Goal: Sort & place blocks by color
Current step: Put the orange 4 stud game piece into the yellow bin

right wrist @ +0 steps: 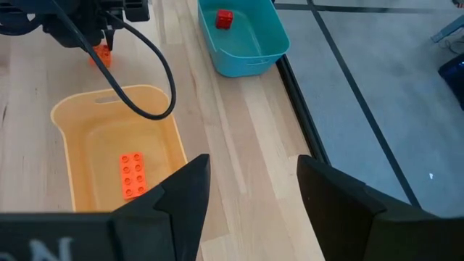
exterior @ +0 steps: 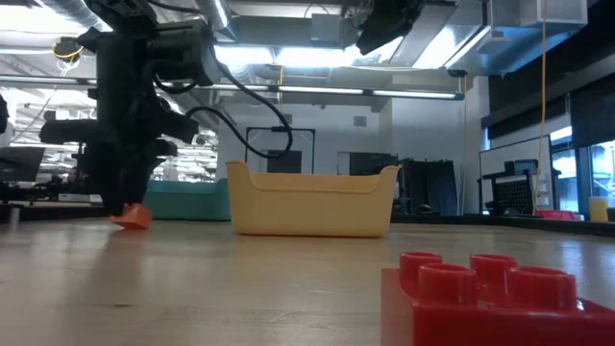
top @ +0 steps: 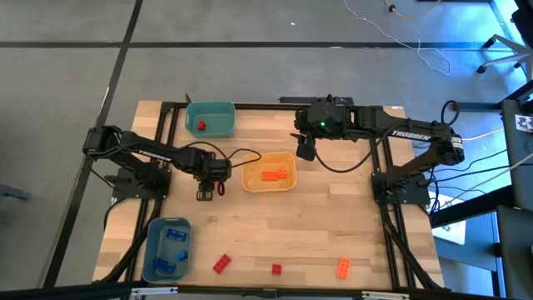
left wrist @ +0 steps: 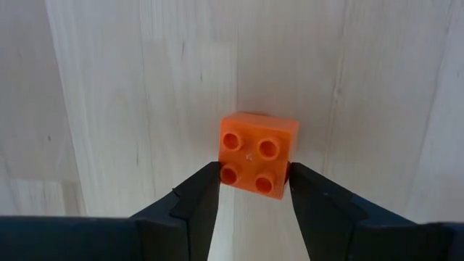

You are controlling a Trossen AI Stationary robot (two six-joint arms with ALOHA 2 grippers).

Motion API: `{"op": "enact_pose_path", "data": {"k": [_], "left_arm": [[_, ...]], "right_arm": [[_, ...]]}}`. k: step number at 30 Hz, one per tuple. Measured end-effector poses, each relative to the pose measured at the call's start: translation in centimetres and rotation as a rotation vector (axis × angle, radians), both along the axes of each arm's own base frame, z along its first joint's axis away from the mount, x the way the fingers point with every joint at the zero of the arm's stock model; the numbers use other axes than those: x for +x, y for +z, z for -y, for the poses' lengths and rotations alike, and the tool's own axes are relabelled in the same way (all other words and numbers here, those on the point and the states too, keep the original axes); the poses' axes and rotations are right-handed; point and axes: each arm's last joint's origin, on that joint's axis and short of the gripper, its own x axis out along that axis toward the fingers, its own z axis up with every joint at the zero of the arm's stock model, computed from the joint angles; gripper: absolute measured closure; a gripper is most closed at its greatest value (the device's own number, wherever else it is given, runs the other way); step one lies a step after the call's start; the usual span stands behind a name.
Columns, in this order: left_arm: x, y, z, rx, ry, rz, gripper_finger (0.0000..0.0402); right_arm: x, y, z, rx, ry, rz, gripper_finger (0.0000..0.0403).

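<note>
1. The left gripper [left wrist: 254,181] points down at the table just beside the yellow-orange bin [top: 250,177], on the side facing the left arm's base. Its two dark fingers [left wrist: 196,196] sit against opposite sides of a square orange block [left wrist: 259,154], so they are closed on it at block width.
2. The low view shows that block [exterior: 132,215] touching or just off the wood, slightly tilted; which of the two cannot be told. Being square with four studs, it has no long axis to line up.
3. The relation that matters next, as a judgement: the yellow-orange bin, which already holds oblong orange pieces [top: 273,175], lies right beside the held block, and its near wall stands between them. The block would need to rise above that rim before crossing.
4. The left arm's cable [right wrist: 145,65] loops over the near end of the bin and could brush the rim.
5. The right gripper [right wrist: 250,192] hangs high above the far edge of the yellow-orange bin with its fingers about half open, holding nothing.
6. Beyond the bin, the teal bin [top: 210,119] holds one red block [top: 201,126].
7. Well apart from the bin, at the table's front edge, lie the blue bin [top: 155,250] with blue blocks [top: 172,236], two loose red blocks [top: 221,264] and one loose orange block [top: 342,267].
</note>
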Motion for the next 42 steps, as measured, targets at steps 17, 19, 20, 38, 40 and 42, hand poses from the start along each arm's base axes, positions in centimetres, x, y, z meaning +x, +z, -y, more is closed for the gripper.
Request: {"op": "enact_pose_path", "data": {"k": [17, 19, 20, 38, 40, 42], "left_arm": [[1.3, -0.5, 0.2, -0.019, -0.053, 0.119, 0.0241], [1.5, -0.7, 0.3, -0.022, -0.058, 0.127, 0.0241], [1.4, -0.7, 0.4, -0.025, -0.06, 0.125, 0.0241], [2.6, -2.5, 0.7, -0.108, -0.018, 0.091, 0.0269], [2.7, -2.0, 0.7, -0.107, -0.004, 0.099, 0.0269], [3.1, -1.6, 0.6, -0.107, 0.018, 0.107, 0.0269]], "right_arm": [[0.0, 0.0, 0.0, 0.004, -0.005, 0.003, 0.0194], [0.0, 0.0, 0.0, 0.004, -0.005, 0.003, 0.0194], [0.0, 0.0, 0.0, 0.005, -0.005, 0.003, 0.0194], [0.0, 0.0, 0.0, 0.006, -0.008, 0.009, 0.0194], [0.0, 0.0, 0.0, 0.007, -0.008, 0.01, 0.0194], [0.0, 0.0, 0.0, 0.007, -0.008, 0.01, 0.0194]]}}
